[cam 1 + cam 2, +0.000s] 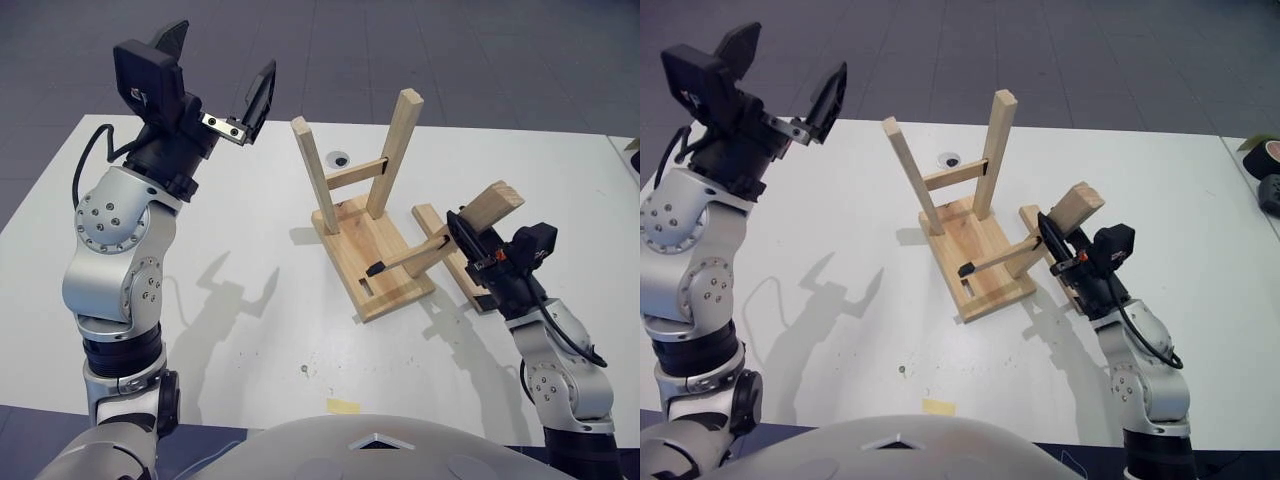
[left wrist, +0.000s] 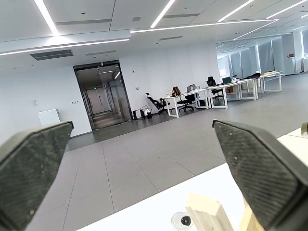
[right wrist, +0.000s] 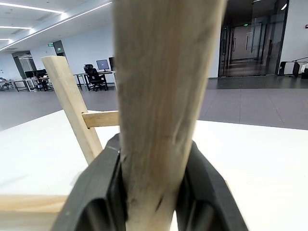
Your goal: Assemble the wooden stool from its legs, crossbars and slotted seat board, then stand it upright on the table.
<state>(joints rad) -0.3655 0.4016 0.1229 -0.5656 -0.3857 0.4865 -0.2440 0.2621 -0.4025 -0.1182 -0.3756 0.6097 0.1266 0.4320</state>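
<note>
The slotted seat board (image 1: 372, 255) lies flat on the white table (image 1: 250, 340). Two wooden legs (image 1: 395, 150) joined by a crossbar (image 1: 352, 175) stand up from its far end. My right gripper (image 1: 470, 250) is shut on a second leg piece (image 1: 480, 215), which tilts over the board's near right corner with its crossbar (image 1: 405, 263) reaching onto the board. In the right wrist view that leg (image 3: 159, 96) sits clamped between both fingers (image 3: 94, 192). My left gripper (image 1: 222, 75) hangs open and empty, raised high at the table's far left, its fingers (image 2: 255, 163) wide apart.
A small round cable hole (image 1: 338, 158) is in the table behind the stool. A yellow tape scrap (image 1: 343, 406) lies near the front edge. Another wooden leg (image 1: 440, 245) lies flat beside the board on the right. Dark objects (image 1: 1265, 170) sit at the far right edge.
</note>
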